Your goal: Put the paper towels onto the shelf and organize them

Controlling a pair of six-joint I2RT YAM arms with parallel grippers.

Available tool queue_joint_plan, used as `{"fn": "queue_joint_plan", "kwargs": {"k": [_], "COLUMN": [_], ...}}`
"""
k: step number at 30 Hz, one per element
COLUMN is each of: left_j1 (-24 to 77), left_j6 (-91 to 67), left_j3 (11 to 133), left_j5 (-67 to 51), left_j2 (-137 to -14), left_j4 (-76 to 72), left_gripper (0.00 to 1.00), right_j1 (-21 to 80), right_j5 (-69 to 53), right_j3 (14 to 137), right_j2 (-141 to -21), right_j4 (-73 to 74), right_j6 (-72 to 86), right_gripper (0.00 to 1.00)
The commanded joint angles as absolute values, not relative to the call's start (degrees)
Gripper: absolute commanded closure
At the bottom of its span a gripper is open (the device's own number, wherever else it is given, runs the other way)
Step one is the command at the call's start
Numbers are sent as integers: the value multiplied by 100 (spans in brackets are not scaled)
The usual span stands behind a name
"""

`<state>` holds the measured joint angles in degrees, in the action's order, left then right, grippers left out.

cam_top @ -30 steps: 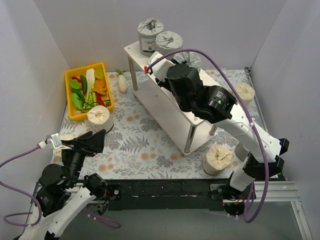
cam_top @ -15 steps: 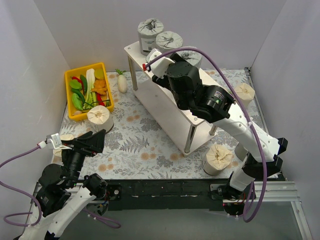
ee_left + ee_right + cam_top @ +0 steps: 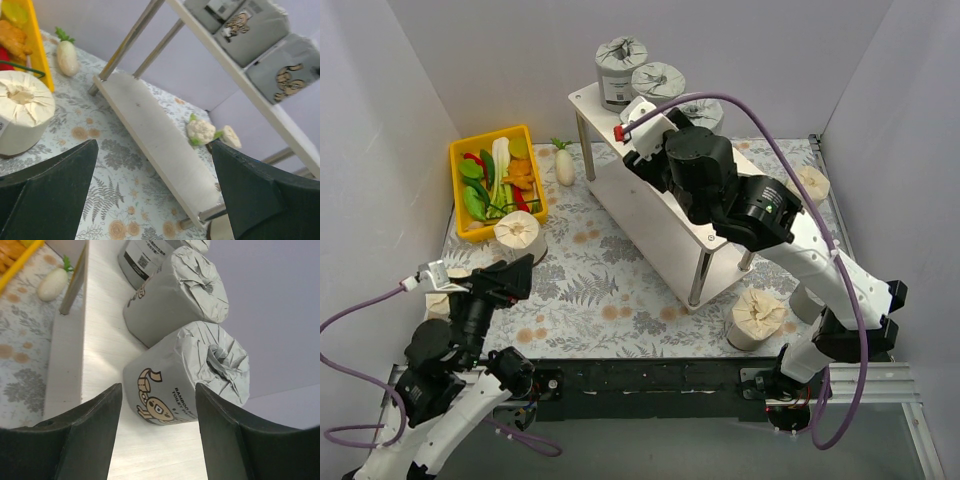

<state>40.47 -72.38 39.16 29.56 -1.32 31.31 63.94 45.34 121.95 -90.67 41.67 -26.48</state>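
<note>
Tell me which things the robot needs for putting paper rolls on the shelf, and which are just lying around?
For the job: grey rolls, cream rolls, shelf.
Just lying about: yellow bin, white radish, cauliflower.

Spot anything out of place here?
Two vegetables lie loose on the mat outside the yellow bin: a white radish near the shelf's far leg, and a cauliflower beyond its lower board. Nothing else stands out.
</note>
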Motion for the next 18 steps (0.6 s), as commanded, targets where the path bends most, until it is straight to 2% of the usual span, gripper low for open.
{"fn": "queue_joint_plan", "kwargs": {"k": [1,7,18], "left_j1": [4043,4043,3964], "left_j6": [-7461,-7936,-8472], "left_j3": [4147,4640,5720], "left_j5": [3471,4401,4948], "left_j2": [-1289,-2827,-4639], "left_j4": [3435,3700,4164], "left_gripper": [2,2,2], "right_j1": [6530,6714,7417], "right_j5": [3886,2542,2338], "right_j3": [11883,11025,9977], "right_j2": [-8509,-8122,-7638], "right_j4": [3806,3885,3762], "right_j6": [-1979,-1039,-659], "right_gripper": [33,34,38]}}
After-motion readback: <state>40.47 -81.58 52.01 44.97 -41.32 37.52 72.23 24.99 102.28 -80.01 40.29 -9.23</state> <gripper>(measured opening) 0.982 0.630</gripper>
